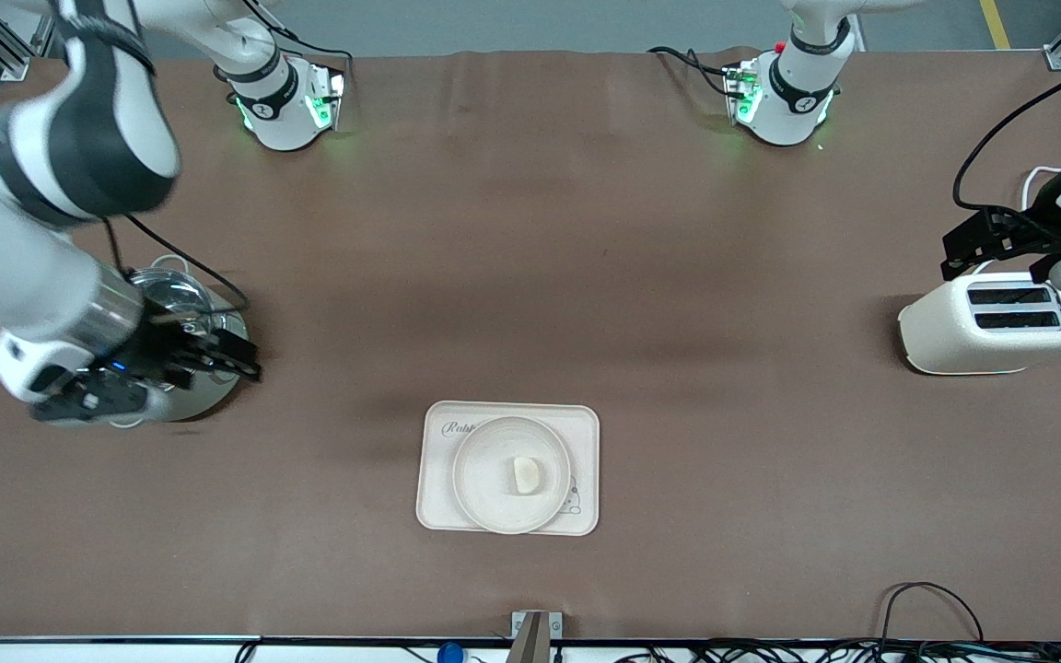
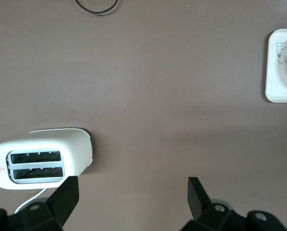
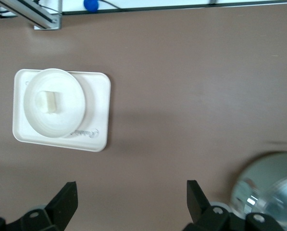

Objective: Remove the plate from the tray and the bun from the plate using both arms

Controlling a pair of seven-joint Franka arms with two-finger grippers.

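The round cream plate [image 1: 484, 479] lies on the rectangular cream tray [image 1: 586, 428] near the table's front edge, midway between the arms. The small pale bun [image 1: 527, 475] sits on the plate. In the right wrist view the plate [image 3: 68, 113], the bun [image 3: 48, 102] and the tray [image 3: 99, 120] all show. My right gripper [image 1: 240, 357] is open and empty over the edge of a shiny pot; its open jaws [image 3: 132, 197] frame bare table. My left gripper [image 1: 963, 258] is open and empty over the toaster; its jaws [image 2: 133, 192] also frame bare table.
A shiny metal pot with a glass lid [image 1: 176, 299] stands at the right arm's end, also in the right wrist view [image 3: 268, 190]. A white two-slot toaster [image 1: 996, 322] stands at the left arm's end [image 2: 42, 161]. Cables lie along the front edge [image 1: 931, 608].
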